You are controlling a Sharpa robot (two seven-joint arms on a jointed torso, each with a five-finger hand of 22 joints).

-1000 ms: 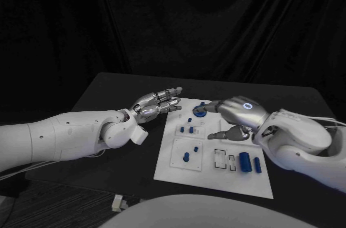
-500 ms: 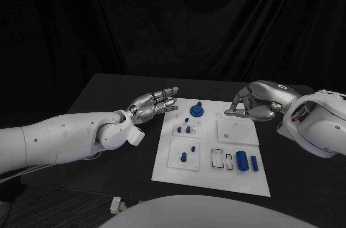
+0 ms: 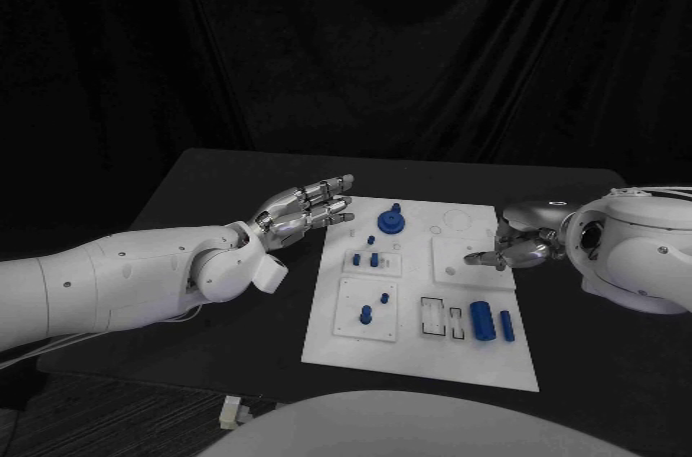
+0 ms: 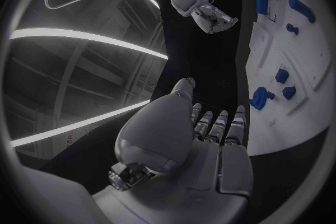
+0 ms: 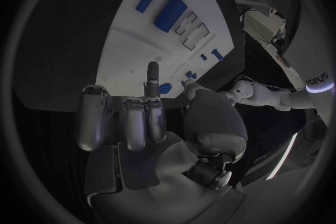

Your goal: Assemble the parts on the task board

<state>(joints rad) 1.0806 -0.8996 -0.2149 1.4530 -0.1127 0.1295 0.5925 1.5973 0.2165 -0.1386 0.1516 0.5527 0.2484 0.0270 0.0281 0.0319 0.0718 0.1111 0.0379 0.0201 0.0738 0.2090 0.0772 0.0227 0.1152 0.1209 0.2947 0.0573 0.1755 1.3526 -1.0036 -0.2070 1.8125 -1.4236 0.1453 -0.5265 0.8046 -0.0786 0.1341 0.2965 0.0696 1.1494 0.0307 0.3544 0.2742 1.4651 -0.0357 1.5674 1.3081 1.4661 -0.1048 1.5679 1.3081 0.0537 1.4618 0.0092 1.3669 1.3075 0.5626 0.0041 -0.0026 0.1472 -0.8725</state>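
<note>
Blue parts (image 3: 490,321) lie scattered across the white board (image 3: 418,352) at mid-table, assembly seemingly far from done, as the left hand (image 3: 300,213) hovers open and empty and the right hand (image 3: 522,243), fingers curled, holds nothing visible.

Left hand (image 3: 303,212) open-fingered, right hand (image 3: 522,245) curled.

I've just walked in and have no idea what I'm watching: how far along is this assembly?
Partly done, it seems. Several blue parts already stand in the task board, while two blue cylinders lie loose near its front. Nothing is in hand: the left hand hovers open beside the board, and the right hand is curled, empty, at its edge.
</note>
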